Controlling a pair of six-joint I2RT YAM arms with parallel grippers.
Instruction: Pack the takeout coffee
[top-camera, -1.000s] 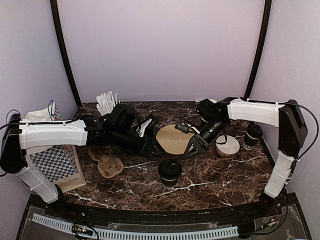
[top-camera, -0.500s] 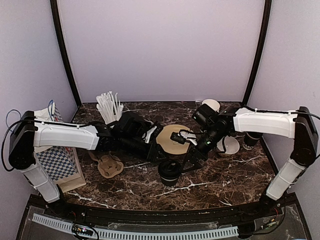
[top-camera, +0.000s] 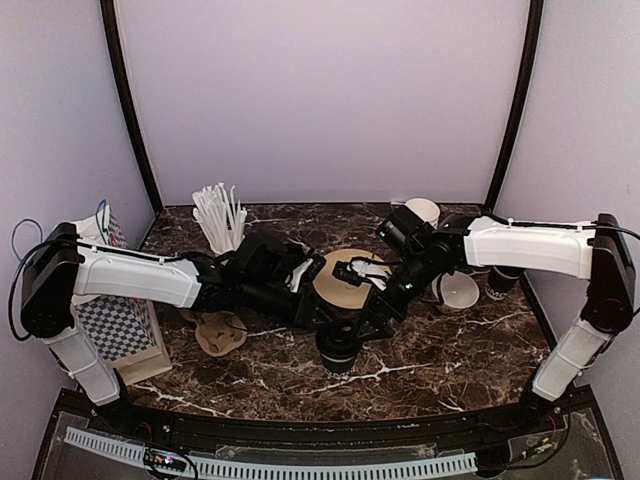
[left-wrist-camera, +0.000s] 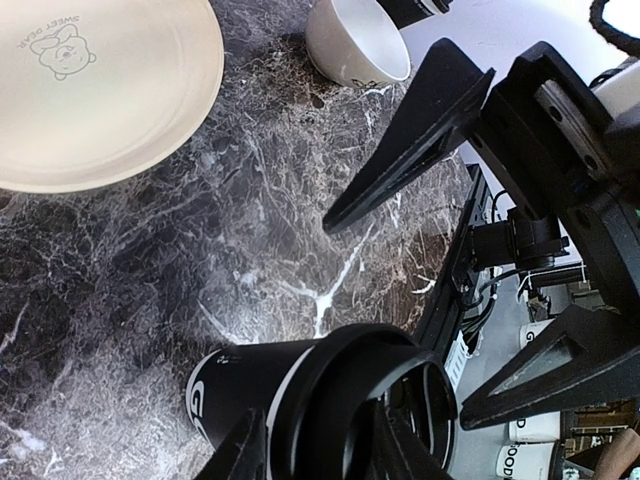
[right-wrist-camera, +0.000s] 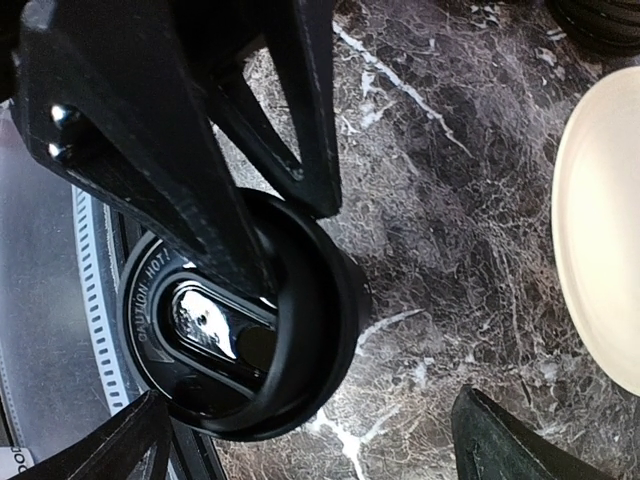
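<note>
1. Coffee cup (top-camera: 340, 346), upright and capped with its black lid (right-wrist-camera: 235, 330), stands at the near middle of the marble table (top-camera: 450, 350), just near of the tan plate (top-camera: 340, 278).
2. The left gripper (top-camera: 322, 318) comes in from the left at the lid. One finger lies across the top and the other sits outside the rim. I cannot tell whether it truly clamps.
3. The right gripper (top-camera: 372, 322) hangs just right of the cup, jaws spread wide and holding nothing, probably poised to steady it.
4. The pulp carrier (top-camera: 215, 330) and checked bag (top-camera: 110, 320) wait at the left, likely the cup's destination.
</note>
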